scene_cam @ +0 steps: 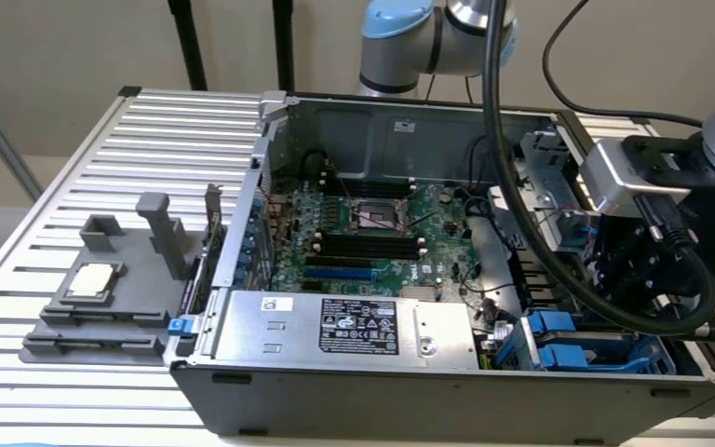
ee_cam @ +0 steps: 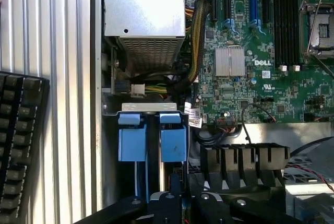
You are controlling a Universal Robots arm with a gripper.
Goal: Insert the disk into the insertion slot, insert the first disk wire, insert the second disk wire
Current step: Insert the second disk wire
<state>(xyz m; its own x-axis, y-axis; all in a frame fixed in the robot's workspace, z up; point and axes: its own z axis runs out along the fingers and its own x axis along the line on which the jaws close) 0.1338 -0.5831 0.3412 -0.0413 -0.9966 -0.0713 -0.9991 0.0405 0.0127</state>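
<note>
Black gripper jaws (ee_cam: 175,203), nearly closed, are hovering just above the blue-grey plastic insertion slot (ee_cam: 151,135); aligning squarely matters

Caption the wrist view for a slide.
Wrist camera over bright blue plastic drive-cage clips beside the green motherboard.

At the top centre of the exterior view, the silver arm joint with its light-blue cap (scene_cam: 413,37) is showing. A thick black cable (scene_cam: 497,140) is looping down across the frame, and at the right edge a silver camera block (scene_cam: 625,177) is sitting on the black wrist housing (scene_cam: 650,270).
</note>
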